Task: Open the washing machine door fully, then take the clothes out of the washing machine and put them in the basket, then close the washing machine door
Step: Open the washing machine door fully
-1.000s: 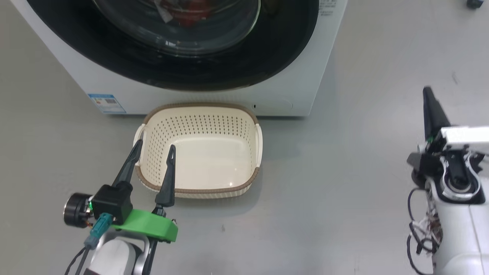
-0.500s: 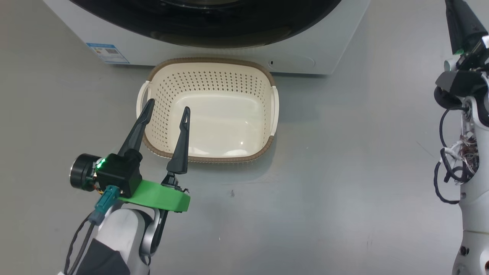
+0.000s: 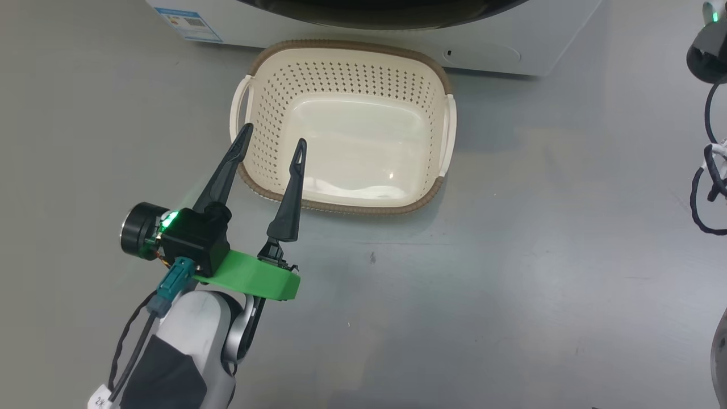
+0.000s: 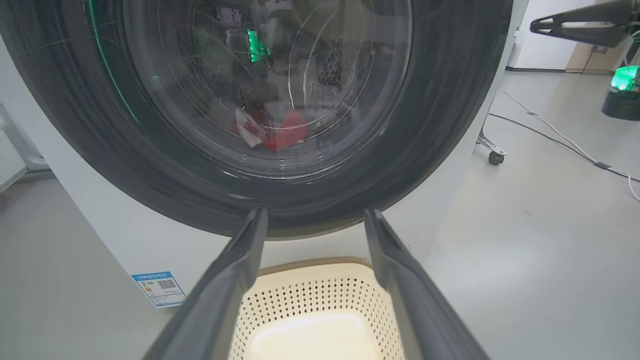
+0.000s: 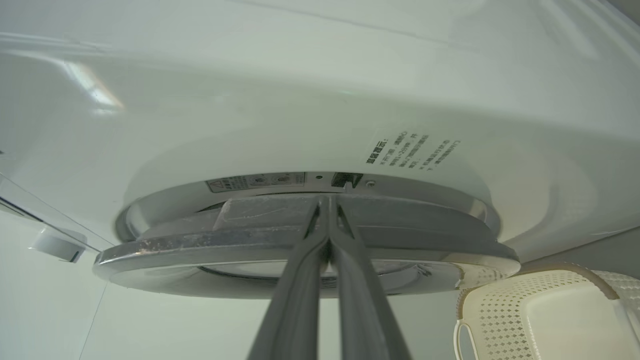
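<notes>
The washing machine [image 4: 100, 220] stands ahead with its black-ringed door [image 4: 440, 100] slightly ajar. Red and white clothes [image 4: 282, 132] show through the glass, low in the drum. The cream basket [image 3: 440, 85] sits on the floor right below the door, with nothing in it. My left gripper [image 3: 273, 136] hangs open over the basket's near-left corner, and nothing is between its fingers. My right gripper [image 5: 327, 200] is shut, its tips still short of the door's rim [image 5: 200, 245] beside the latch. The left wrist view has it at the door's right edge [image 4: 535, 26].
Grey floor spreads all around the basket. A cable [image 4: 550, 137] and a small caster [image 4: 495, 157] lie on the floor to the right of the machine. A blue label [image 3: 190, 17] marks the machine's lower left front. My right arm's wrist [image 3: 707, 54] is at the head view's right edge.
The head view has tipped down, so machine and basket slid up the picture. My right gripper has moved toward the door and left the head view's top. The left gripper keeps its place by the basket.
</notes>
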Tool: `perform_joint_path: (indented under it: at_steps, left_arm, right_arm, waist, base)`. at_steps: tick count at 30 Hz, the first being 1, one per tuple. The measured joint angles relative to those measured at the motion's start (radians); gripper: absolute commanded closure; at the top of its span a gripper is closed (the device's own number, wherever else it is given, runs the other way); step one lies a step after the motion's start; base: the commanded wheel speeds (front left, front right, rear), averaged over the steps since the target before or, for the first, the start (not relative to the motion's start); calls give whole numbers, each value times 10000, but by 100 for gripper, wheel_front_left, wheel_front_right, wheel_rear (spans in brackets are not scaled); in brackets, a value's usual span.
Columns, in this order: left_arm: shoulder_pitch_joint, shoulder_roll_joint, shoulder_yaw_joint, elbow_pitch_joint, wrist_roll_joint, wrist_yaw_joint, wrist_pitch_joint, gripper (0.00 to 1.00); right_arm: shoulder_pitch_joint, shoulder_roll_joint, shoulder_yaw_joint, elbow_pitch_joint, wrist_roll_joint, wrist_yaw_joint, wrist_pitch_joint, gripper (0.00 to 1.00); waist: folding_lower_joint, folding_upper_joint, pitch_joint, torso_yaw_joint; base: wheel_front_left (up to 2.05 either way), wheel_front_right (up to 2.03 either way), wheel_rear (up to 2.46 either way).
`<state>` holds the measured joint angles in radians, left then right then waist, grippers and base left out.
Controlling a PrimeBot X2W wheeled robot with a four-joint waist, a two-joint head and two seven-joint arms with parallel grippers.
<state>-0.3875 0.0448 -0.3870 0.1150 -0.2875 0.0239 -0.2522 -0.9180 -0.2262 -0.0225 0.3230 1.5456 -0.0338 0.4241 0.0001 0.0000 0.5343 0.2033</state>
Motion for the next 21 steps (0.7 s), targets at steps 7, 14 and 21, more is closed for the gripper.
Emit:
perform_joint_path:
  at_steps: [7, 14, 21]
  left_arm:
    - [-130, -33, -56, 94, 0, -25, 0, 0]
    - [-170, -61, -90, 136, 0, -27, 0, 0]
    - [-295, -86, -186, 125, 0, -27, 0, 0]
  right_arm:
    - [-587, -165, 224, 470, -128, -130, 322, 100]
    - [-1048, -203, 268, 846, -128, -134, 458, 100]
    - [-1560, -282, 267, 1179, -127, -234, 606, 100]
  waist:
    - [0, 0, 208, 407]
    - [0, 0, 286, 637]
    - [-1, 0, 427, 776]
  base:
    - [0, 0, 0]
    - [0, 0, 0]
    - [0, 0, 0]
